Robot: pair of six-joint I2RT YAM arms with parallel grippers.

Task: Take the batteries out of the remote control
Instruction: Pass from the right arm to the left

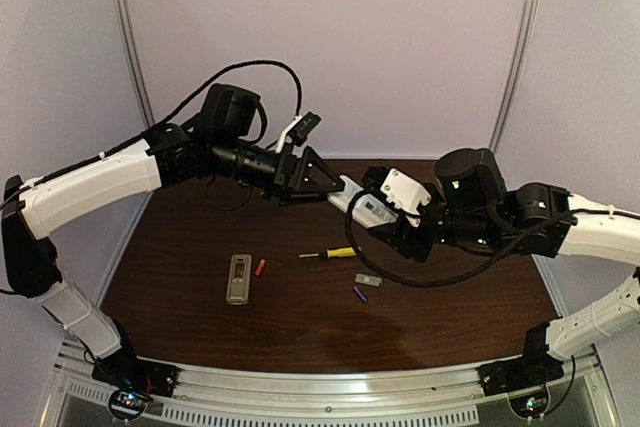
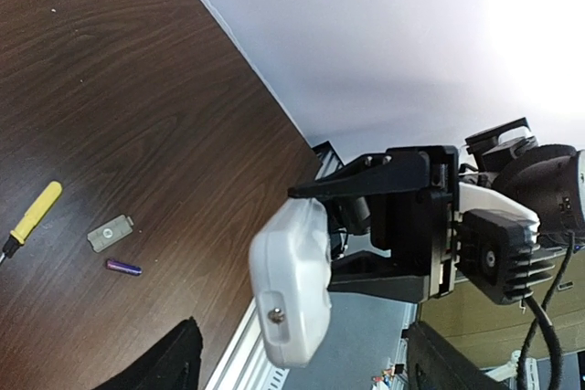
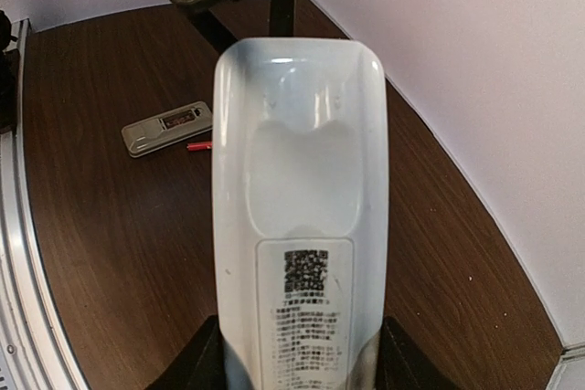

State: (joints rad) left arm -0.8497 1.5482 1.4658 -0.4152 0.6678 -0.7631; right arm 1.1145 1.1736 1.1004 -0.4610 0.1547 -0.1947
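My right gripper [image 1: 378, 211] is shut on a white remote control [image 1: 358, 199] and holds it in the air over the back of the table. In the right wrist view [image 3: 298, 358] the remote's [image 3: 300, 189] back faces me, with its labelled panel in place. My left gripper [image 1: 328, 183] is open at the remote's far end. In the left wrist view [image 2: 302, 333] that end [image 2: 291, 285] shows a small screw. A red battery [image 1: 260, 268] lies beside a grey remote [image 1: 238, 278]. One purple battery [image 1: 359, 294] lies on the table. The orange and the other purple battery are out of view.
A yellow-handled screwdriver [image 1: 330, 253] lies mid-table. A small grey cover plate [image 1: 368, 281] lies next to the purple battery [image 2: 122, 268]. The plate [image 2: 111, 233] and screwdriver [image 2: 32, 216] show in the left wrist view, the grey remote [image 3: 167, 128] and red battery [image 3: 198, 145] in the right.
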